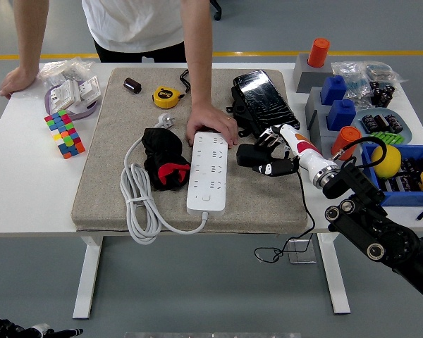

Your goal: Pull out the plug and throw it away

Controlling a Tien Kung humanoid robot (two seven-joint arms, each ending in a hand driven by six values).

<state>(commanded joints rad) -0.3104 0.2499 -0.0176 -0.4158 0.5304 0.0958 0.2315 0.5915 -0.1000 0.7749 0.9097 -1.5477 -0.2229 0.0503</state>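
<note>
**One black plug held clear of the strip**

Five fingers point(271, 167) of the right hand point(278, 155) are curled around the black plug point(248, 155), gripping it just right of the white power strip point(207, 172), apart from it. The plug's long axis lies roughly level, its free end pointing left toward the strip. A thin black cord point(300, 211) hangs below it. A person's hand point(210, 121) presses on the strip's far end, on the grey mat point(113, 176).

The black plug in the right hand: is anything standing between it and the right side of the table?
Yes. The right hand holds the black plug above the grey mat, clear of the power strip. Rightward, the grey blocks with blue and orange pieces and the blue bin stand close.
</note>
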